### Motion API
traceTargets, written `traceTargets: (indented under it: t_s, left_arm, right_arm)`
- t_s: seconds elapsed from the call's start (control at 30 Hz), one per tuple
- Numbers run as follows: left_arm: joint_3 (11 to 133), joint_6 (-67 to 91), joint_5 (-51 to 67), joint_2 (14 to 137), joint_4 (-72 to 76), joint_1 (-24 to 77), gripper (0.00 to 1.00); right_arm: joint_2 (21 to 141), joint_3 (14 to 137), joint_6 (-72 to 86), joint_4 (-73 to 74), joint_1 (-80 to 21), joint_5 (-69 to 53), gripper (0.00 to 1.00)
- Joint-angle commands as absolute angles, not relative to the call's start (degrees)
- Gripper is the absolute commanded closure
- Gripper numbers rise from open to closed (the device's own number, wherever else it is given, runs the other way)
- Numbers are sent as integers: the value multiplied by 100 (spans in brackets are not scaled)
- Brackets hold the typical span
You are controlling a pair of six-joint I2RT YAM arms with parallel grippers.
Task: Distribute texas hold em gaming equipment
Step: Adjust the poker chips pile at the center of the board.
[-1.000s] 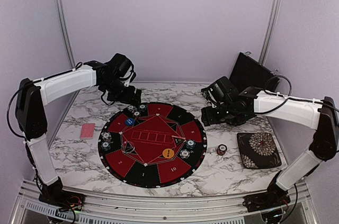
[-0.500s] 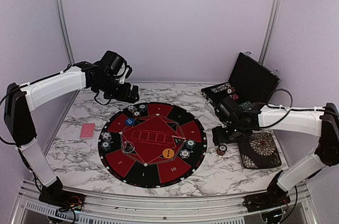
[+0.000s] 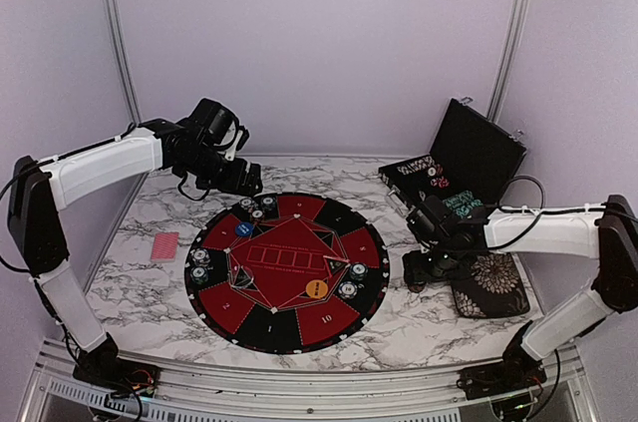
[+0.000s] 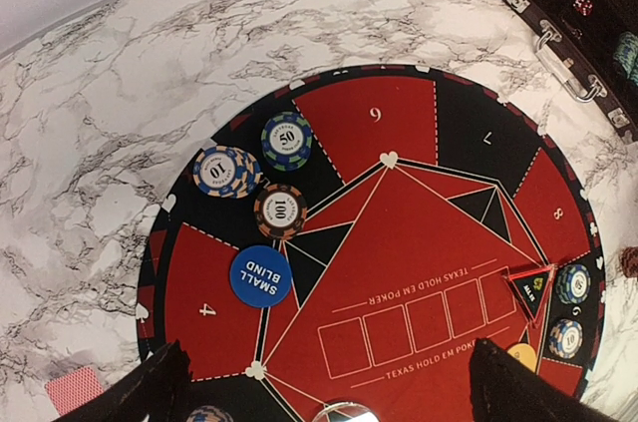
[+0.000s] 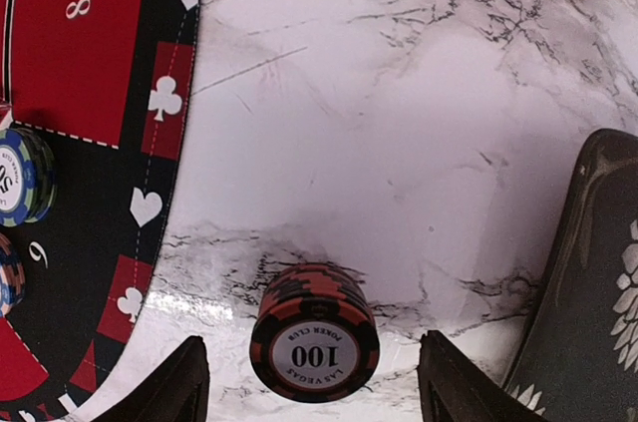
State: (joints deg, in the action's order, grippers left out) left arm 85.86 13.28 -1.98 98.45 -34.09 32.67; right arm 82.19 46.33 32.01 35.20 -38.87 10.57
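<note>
Where right fingers point(image 5: 189, 382) spread, chip stack point(image 5: 315, 330) sits between.

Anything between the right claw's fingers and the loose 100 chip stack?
Nothing: in the right wrist view the right claw straddles the 100 chip stack, with only bare marble table on either side.

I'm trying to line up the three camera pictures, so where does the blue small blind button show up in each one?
Top external: the blue small blind button lies on the upper left of the round mat, beside three chip stacks.
Left wrist: left of centre, below the brown 100 stack.
Right wrist: not in it.
Shared landmark: the round mat.
</note>
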Motion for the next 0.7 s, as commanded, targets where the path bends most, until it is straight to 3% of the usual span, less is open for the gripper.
traceTargets:
  t_s: [0.0, 0.67]
  left_arm:
    - [8552, 1371, -193, 9744, -3316, 3270, 1]
    - [8533, 1358, -163, 9808, -3318, 3270, 1]
  right_arm:
    - [8320, 4647, 3281, 3311, -3812, 1003, 32]
    - [8543, 4542, 3324, 3120, -3812, 948, 41]
